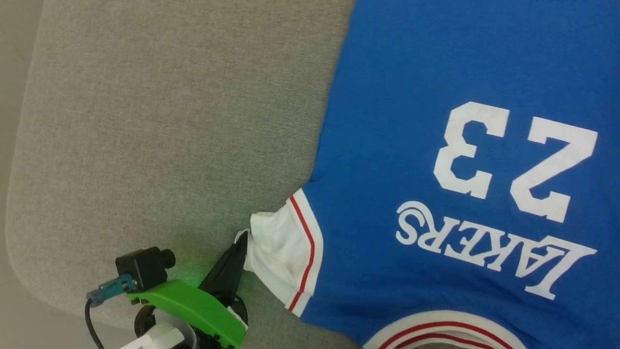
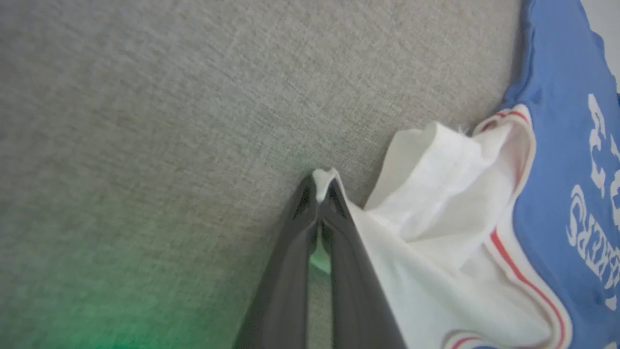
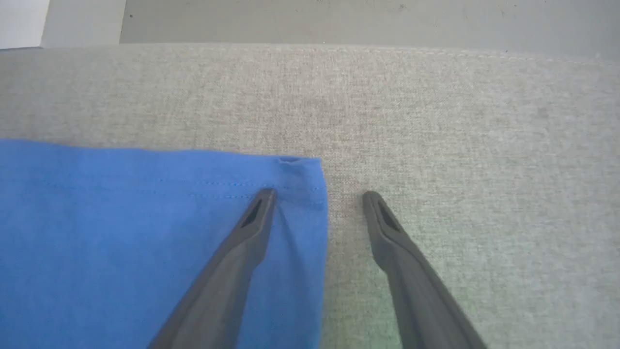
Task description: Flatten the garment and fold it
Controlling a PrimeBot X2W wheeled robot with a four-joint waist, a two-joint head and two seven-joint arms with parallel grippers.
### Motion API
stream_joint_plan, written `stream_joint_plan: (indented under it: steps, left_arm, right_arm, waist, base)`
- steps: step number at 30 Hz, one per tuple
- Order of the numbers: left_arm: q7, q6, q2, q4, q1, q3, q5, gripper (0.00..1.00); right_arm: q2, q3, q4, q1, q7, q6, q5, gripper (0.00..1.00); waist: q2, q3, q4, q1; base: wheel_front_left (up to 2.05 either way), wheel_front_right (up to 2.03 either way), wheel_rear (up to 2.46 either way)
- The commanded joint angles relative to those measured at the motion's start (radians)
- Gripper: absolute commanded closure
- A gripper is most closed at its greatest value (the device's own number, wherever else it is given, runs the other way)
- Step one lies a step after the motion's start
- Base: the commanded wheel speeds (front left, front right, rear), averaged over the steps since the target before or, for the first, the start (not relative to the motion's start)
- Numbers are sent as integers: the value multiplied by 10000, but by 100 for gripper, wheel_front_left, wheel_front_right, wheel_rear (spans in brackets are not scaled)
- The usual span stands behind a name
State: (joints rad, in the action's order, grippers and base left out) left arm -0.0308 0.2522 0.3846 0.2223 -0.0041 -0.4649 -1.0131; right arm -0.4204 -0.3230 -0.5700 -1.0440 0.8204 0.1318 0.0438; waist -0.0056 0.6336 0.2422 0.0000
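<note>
Two grippers attend the garment [image 1: 411, 145] at the bench's [image 1: 145, 121] three o'clock side: left gripper [image 2: 319, 186] pinches its sleeve [image 2: 436, 194] in closed jaws, apparently to pull it flat; right gripper [image 3: 317, 198] holds jaws wide astride a hem corner [image 3: 310, 174].

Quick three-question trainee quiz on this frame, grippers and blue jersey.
1. True or false: the left gripper is open and holds nothing.
2. Multiple choice: the right gripper is A) shut on the collar, B) open, one finger over the royal-blue jersey T-shirt, one over the grey woven surface, C) shut on a sleeve.
3. Fill in: the white number printed on the shirt is ___.
Key: 1 false, it pinches the white sleeve; 2 B; 3 23.
</note>
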Motion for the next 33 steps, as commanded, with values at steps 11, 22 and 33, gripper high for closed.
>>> stream_joint_plan:
  steps: [11, 22, 33]
  left_arm:
    - [-131, 101, -86, -1535, -155, -93, -2, 100]
    - [-328, 338, 343, -1616, 706, -52, -151, 100]
    - [-738, 706, 949, -952, 1683, 112, -440, 100]
  right_arm:
    - [-229, 878, 1321, 1768, -2034, -11, 208, 100]
    - [1283, -1024, 2407, 5706, -6651, -11, 240, 100]
    - [3430, -2792, 4563, 9990, -4493, -11, 354, 100]
  waist:
    - [56, -646, 96, 0]
    - [56, -3342, -908, 0]
    - [56, -5132, -2174, 0]
  base:
    - [0, 0, 0]
    - [0, 0, 0]
    - [0, 0, 0]
